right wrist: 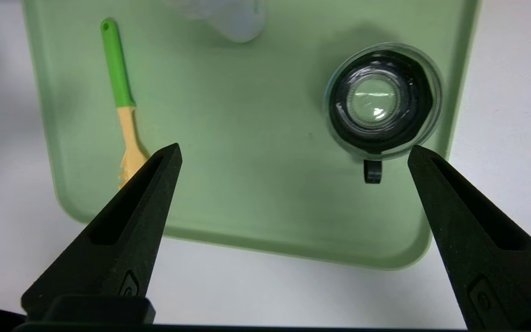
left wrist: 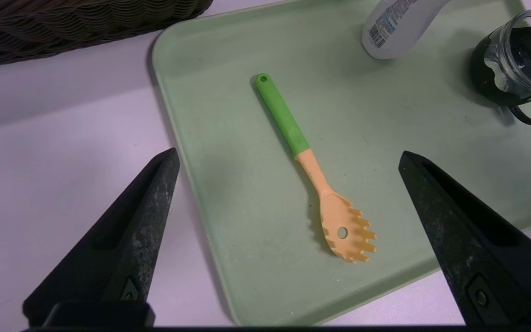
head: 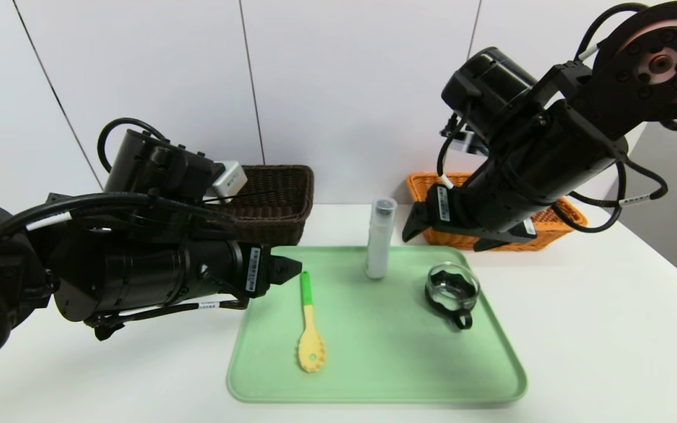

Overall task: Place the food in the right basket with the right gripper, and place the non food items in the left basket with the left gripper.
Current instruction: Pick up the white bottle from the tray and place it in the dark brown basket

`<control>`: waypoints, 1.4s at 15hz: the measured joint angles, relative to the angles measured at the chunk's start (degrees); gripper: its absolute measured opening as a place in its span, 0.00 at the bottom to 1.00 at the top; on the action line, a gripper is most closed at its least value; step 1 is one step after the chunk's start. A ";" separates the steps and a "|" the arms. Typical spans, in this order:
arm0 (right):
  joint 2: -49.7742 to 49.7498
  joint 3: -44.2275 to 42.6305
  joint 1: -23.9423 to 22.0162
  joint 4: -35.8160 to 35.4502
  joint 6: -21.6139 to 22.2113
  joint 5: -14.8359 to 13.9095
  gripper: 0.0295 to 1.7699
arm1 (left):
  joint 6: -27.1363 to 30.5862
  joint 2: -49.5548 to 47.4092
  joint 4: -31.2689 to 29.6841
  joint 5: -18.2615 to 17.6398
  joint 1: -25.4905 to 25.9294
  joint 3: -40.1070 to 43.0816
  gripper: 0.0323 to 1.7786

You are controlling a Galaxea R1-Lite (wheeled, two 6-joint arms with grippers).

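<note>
We hold our left gripper (left wrist: 289,154) wide and empty over the green tray's (head: 374,376) nine o'clock side; from it the spoon (head: 309,329) lies at four o'clock. Our right gripper (right wrist: 295,148), also wide and empty, hovers at the tray's one o'clock.

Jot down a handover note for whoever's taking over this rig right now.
Left claw: open, holding nothing, over the left side of the tray.
Right claw: open, holding nothing, above the tray's right part.
On the tray: slotted spoon at left, white bottle standing at the back, glass cup at right.
Dark basket back left, orange basket back right; arms partly hide both.
Done: no food remains on the tray; can't confirm it's in the orange basket.
Left: spoon, bottle and cup into the dark basket, left claw.
</note>
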 joint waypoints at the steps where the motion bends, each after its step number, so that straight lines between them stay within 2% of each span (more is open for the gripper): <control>1: -0.27 0.28 1.19 0.00 -0.01 -0.06 0.96 | 0.00 -0.02 0.00 0.02 0.05 0.00 0.95; 3: -0.96 1.40 3.25 -0.55 -0.45 -1.49 0.96 | -0.06 -0.07 0.00 0.00 0.09 0.00 0.95; 5: -1.66 4.11 4.94 -3.13 -1.48 -5.71 0.96 | -0.20 -0.09 0.00 0.02 0.16 0.02 0.95; 8: -2.78 14.28 6.46 -14.52 -5.68 -13.03 0.96 | -0.20 0.24 -0.15 0.02 0.11 0.02 0.95; 10: -3.69 22.52 6.95 -24.06 -10.01 -16.32 0.96 | -0.20 0.37 -0.15 0.00 0.16 -0.02 0.95; 12: -4.68 28.28 7.64 -33.21 -12.57 -17.42 0.96 | -0.20 0.52 -0.11 0.00 0.18 -0.02 0.95; 14: -5.12 32.45 7.97 -42.69 -13.41 -17.58 0.96 | -0.20 0.67 -0.15 0.02 0.13 0.00 0.95; 17: -5.34 40.94 8.55 -56.11 -17.37 -17.58 0.96 | -0.17 0.80 -0.11 0.00 0.16 0.02 0.95; 21: -5.46 45.79 9.29 -63.29 -18.53 -17.66 0.96 | -0.17 0.88 -0.11 0.00 0.09 0.02 0.95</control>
